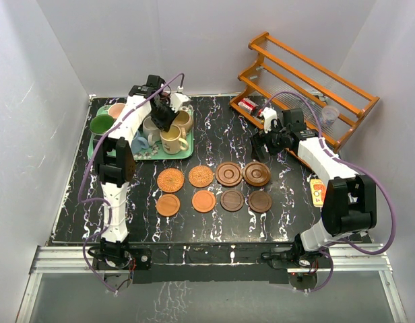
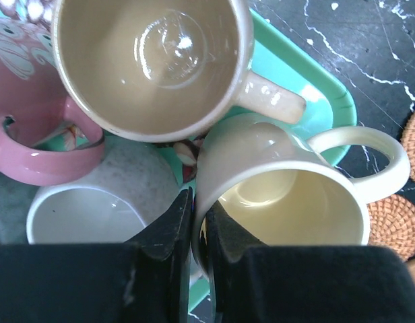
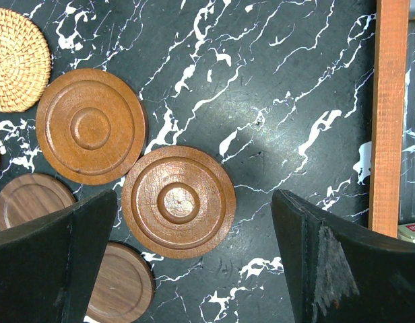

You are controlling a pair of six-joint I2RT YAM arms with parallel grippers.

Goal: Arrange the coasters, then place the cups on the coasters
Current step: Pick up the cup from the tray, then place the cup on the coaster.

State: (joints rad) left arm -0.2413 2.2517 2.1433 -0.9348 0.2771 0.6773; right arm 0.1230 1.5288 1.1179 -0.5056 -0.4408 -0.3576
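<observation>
Coasters (image 1: 203,200) are set in 2 rows; yellow-cream mug (image 2: 295,202) is pinched by left gripper (image 2: 196,208), right gripper (image 3: 193,196) gaping empty; lift judged next.

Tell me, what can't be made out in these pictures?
- Top view: the left arm covers part of the green tray, so its mugs cannot be counted.
- Left wrist view: the left claw, pinching the yellow-cream mug, hides its near rim; the left edge cuts off the pink mug.
- Right wrist view: the open right claw partly covers a dark coaster and another below it.
</observation>
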